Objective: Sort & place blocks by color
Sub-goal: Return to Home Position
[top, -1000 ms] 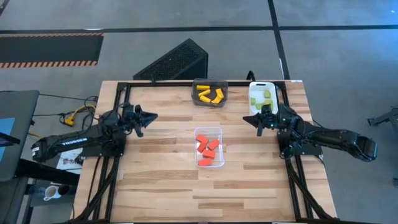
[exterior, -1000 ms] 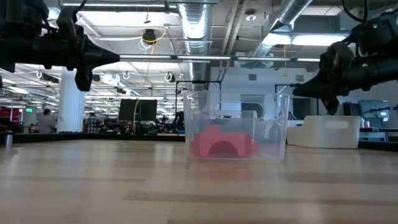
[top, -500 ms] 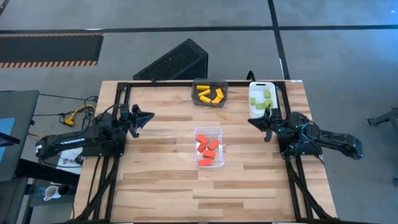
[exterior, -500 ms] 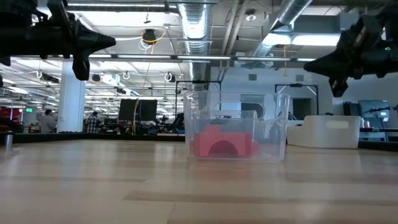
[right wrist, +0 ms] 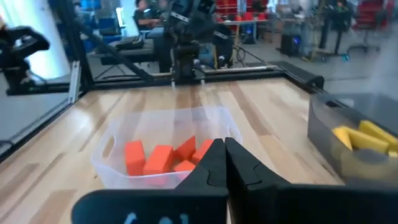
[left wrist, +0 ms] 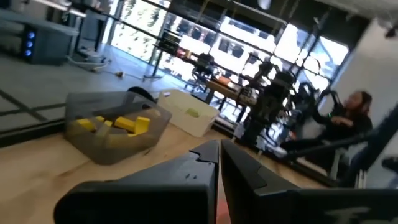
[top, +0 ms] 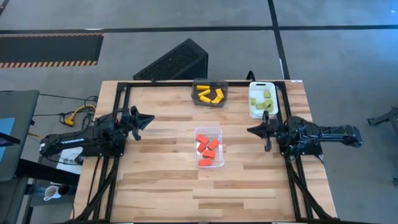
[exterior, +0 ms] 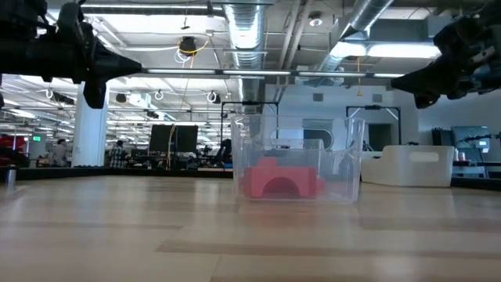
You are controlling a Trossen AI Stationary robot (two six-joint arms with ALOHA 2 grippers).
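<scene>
The red blocks (top: 209, 150) lie in the clear bin (top: 209, 131) at the table's middle. The yellow blocks (top: 209, 94) sit in the dark bin (top: 209, 81) at the far edge, and the light green blocks (top: 263, 98) in the white bin (top: 262, 86) at the far right. My left gripper (top: 152, 117) hangs shut above the table's left side, pointing right and holding nothing. My right gripper (top: 249, 130) hangs shut right of the clear bin (right wrist: 168, 121), pointing left and holding nothing.
A black metal frame (top: 118, 93) runs along the table's left, far and right edges. Bare wood (top: 186, 193) fills the near half of the table. A dark ribbed box (top: 174, 62) lies on the floor beyond the far edge. A person (left wrist: 354, 112) shows in the room behind.
My right gripper has drawn back from beside the white bin toward the near edge, and its arm has swung to lie level along the right side. My left gripper has stayed about where it was. No block has moved.
</scene>
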